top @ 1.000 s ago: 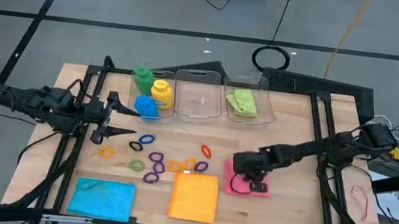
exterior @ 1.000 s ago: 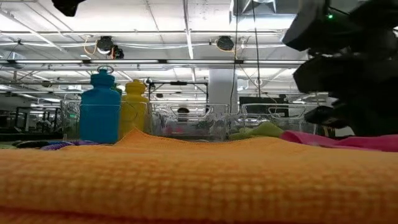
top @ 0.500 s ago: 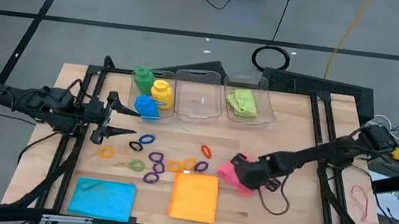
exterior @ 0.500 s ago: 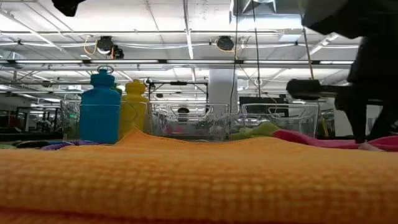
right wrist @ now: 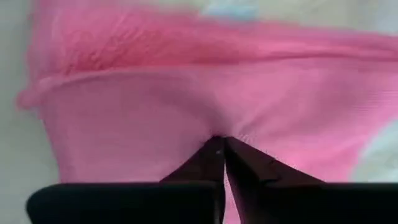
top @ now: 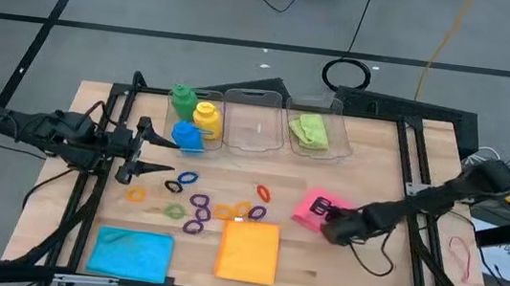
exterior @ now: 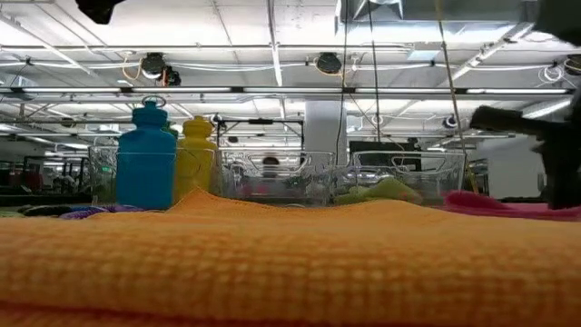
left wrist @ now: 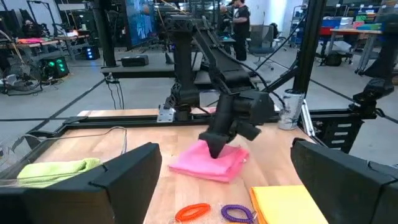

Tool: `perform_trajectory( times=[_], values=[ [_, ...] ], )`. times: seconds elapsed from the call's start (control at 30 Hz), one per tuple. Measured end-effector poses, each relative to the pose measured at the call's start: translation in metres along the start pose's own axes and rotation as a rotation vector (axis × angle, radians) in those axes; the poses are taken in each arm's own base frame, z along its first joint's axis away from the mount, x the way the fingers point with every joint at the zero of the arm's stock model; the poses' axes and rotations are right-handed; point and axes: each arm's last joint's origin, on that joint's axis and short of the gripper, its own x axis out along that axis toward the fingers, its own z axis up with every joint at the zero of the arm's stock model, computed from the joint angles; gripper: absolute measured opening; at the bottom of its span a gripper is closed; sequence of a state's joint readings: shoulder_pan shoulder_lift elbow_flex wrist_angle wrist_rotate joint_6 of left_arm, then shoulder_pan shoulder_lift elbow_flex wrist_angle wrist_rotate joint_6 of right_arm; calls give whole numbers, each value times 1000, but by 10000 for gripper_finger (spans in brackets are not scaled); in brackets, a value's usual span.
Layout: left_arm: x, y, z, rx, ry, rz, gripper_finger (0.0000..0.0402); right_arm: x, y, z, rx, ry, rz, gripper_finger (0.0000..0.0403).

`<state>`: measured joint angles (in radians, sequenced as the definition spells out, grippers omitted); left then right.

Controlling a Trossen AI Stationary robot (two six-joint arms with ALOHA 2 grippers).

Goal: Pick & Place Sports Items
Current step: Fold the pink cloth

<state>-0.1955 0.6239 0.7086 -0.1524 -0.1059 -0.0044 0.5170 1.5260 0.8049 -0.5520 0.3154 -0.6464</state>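
A folded pink cloth (top: 308, 208) lies right of the table's middle, with my right gripper (top: 322, 209) shut on it. My left gripper (top: 153, 151) hangs open and level at the left, near the blue bottle (top: 186, 135), touching nothing. The yellow bottle (top: 205, 118) and green bottle (top: 181, 99) stand upright behind the blue one. Small coloured rings (top: 200, 204) lie scattered mid-table. An orange cloth (top: 248, 251) and a blue cloth (top: 131, 252) lie flat near the front edge. A green cloth (top: 311, 130) rests in a clear bin. My right gripper pinches the pink cloth's upper surface (right wrist: 214, 127) between its two shut fingertips (right wrist: 205, 163); creases run into the pinch. The fingers slant down from the table's right side (left wrist: 214, 149). The cloth rests on the table, humped up at the fingers.
Clear bins (top: 256, 119) stand in a row at the far edge, the right one (top: 327, 142) holding the green cloth. Black frame rails (top: 411, 170) run along both sides. A loose cable (top: 371, 262) trails under the right arm. Bare wood lies right of the orange cloth.
My right gripper, shut throughout, has rolled about its axis, and its arm has swung toward the table's right edge. The pink cloth has turned with it and shifted a little toward the far edge, staying on the table.
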Motion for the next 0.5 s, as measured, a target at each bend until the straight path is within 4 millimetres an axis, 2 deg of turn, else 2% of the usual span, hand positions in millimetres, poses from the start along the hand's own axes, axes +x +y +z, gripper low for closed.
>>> perform_trajectory(
  times=[0.13, 0.27, 0.43, 0.5],
  values=[
    [0, 0, 0, 0, 0, 0, 296, -36, -10, 2, 146, -164, -127, 0],
    [0, 0, 0, 0, 0, 0, 296, -64, -17, -7, 363, -283, -176, 0],
    [0, 0, 0, 0, 0, 0, 296, -82, -32, -36, 853, -328, -166, 8],
    [0, 0, 0, 0, 0, 0, 296, -82, -36, -52, 973, -289, -114, 26]
  ],
)
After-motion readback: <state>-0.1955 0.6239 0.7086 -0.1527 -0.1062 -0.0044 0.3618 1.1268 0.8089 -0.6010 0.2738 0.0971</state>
